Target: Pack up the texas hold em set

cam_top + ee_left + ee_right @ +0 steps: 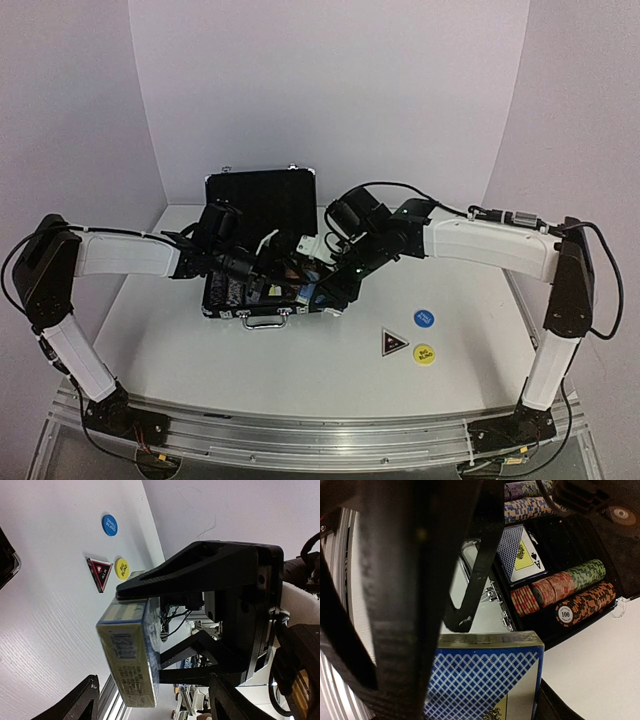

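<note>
The black silver-trimmed case (262, 195) stands open mid-table, lid upright, with rows of striped chips (560, 587) and one blue card deck (521, 554) lying inside. My right gripper (316, 292) is shut on a second blue card deck (485, 680), holding it over the case's front right edge; the deck also shows in the left wrist view (132, 652). My left gripper (260, 268) is over the case, open and empty, its fingers (82, 702) spread around one end of that deck. The blue button (424, 318), yellow button (425, 354) and black triangular marker (392, 344) lie on the table to the right.
The case handle (262, 322) faces the near edge. Both arms crowd over the case, their wrists close together. White table (160, 340) spreads left and front of the case.
</note>
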You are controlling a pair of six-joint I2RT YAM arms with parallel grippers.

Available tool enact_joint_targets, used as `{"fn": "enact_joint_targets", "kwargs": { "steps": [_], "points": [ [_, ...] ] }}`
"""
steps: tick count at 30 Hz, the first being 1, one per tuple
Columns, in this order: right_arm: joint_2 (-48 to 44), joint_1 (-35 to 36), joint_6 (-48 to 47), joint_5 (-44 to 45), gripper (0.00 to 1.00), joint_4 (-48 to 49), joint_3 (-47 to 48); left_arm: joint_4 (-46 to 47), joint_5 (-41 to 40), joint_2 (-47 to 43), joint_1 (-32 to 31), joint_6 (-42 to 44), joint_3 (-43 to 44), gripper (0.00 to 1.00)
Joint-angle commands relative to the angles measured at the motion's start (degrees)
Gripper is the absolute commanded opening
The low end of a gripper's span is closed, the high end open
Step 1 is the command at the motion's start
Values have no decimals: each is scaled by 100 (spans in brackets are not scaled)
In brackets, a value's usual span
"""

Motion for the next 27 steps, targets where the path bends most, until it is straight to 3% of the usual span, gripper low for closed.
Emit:
{"fn": "enact_joint_targets", "kwargs": {
  "steps": [1, 3, 5, 6, 8, 9, 12, 15, 19, 27],
  "points": [
    [-301, 9, 47, -121, 39, 412, 98, 330, 349, 214, -46, -74, 145, 66],
    [-288, 8, 41, -95, 39, 436, 135, 381, 435, 271, -54, -79, 180, 55],
    [-239, 14, 34, -82, 40, 440, 189, 402, 488, 298, -55, -69, 226, 39],
    [-208, 13, 35, -68, 41, 444, 221, 407, 485, 303, -56, -52, 259, 26],
    [-171, 11, 54, 20, 50, 451, 249, 334, 432, 318, -54, 9, 320, 5],
    [-153, 13, 81, 88, 58, 452, 265, 225, 371, 339, -51, 79, 371, 2],
    [-160, 11, 238, 339, 77, 463, 289, -30, 90, 418, 43, 240, 491, 0],
    [-312, 8, 505, 679, 84, 501, 228, -152, -150, 449, 444, 360, 468, 0],
    [-626, 13, 983, 1310, 88, 581, 23, -455, -457, 407, 1303, 600, 439, 0],
    [-1181, 12, 2074, 2289, 89, 694, -688, -1683, -1432, 1070, 2060, 1202, 1319, 0]
  ]
}}
